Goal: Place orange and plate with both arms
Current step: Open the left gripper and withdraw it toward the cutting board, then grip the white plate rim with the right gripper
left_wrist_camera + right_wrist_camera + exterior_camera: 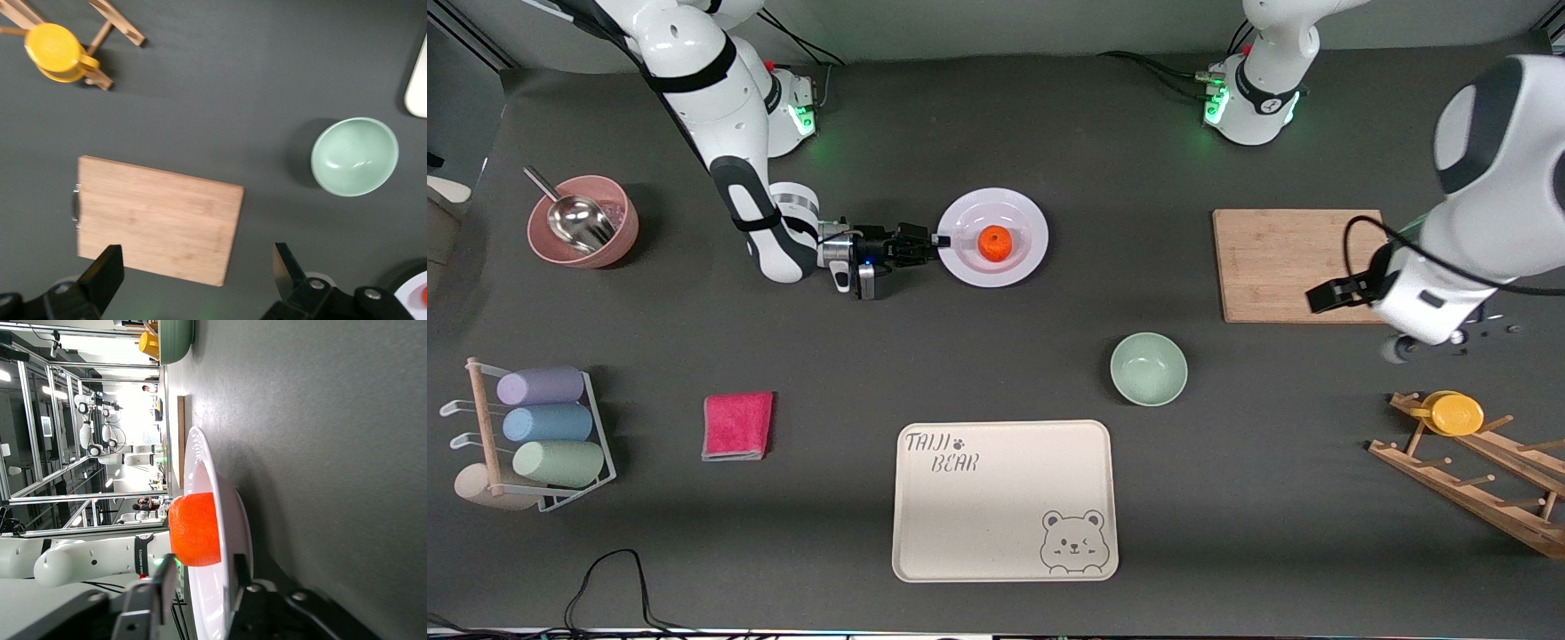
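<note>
- The plate lies flat on the table with the orange resting in its shallow centre; both sit directly ahead of the right gripper, along the line its fingers point.
- The right gripper reaches in low and level from the right arm's end of the table. Its fingers straddle the plate's nearest rim: in the right wrist view one finger is above the rim and the other is under it, narrowed around the edge of the plate. Whether the pinch is fully firm I cannot tell.
- The orange is just ahead of the upper finger, close to it, so the plate needs to stay level in any lift or the fruit will likely roll.
- The left gripper is moving up in the air over the cutting board, jaws spread wide and holding nothing, well apart from the plate.
- The right arm is plainly the nearer one; the plate's handling falls to it for now.
</note>
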Controlling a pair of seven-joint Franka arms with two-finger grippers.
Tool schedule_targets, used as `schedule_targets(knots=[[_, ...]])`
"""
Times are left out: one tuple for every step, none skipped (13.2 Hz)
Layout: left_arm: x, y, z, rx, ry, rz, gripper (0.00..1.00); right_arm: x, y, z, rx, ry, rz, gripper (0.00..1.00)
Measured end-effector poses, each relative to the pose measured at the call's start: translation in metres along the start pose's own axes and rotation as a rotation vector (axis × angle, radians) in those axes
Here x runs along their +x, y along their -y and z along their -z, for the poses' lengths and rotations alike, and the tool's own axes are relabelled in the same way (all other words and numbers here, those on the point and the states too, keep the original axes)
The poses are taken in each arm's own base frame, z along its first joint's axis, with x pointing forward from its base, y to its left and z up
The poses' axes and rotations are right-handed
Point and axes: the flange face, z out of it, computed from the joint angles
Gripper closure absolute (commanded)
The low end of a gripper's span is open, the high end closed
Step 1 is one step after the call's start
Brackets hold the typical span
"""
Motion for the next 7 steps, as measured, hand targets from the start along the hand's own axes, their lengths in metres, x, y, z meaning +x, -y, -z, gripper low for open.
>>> schedule_targets(knots=[[-0.001, 0.019, 0.006, 0.009, -0.004, -0.013, 0.0, 0.0, 0.0, -0.002, 0.001, 0.003, 0.002, 0.95], [-0.002, 0.038, 0.012, 0.021, -0.005, -0.025, 0.0, 0.0, 0.0, -0.004, 0.003, 0.006, 0.005, 1.0], [-0.004, 0.056, 0.017, 0.031, -0.005, -0.032, 0.0, 0.0, 0.0, -0.006, 0.002, 0.01, 0.006, 1.0], [-0.007, 0.068, 0.023, 0.035, -0.006, -0.033, 0.0, 0.0, -0.001, -0.007, 0.002, 0.01, 0.006, 1.0], [-0.013, 0.074, 0.029, 0.036, -0.006, -0.034, 0.0, 0.001, -0.001, -0.007, 0.002, 0.01, 0.006, 1.0], [-0.02, 0.075, 0.038, 0.038, -0.014, -0.035, 0.0, 0.001, -0.001, -0.007, 0.003, 0.009, 0.006, 1.0], [-0.028, 0.074, 0.049, 0.038, -0.028, -0.038, 0.0, 0.003, -0.001, -0.006, 0.004, 0.003, 0.007, 1.0]])
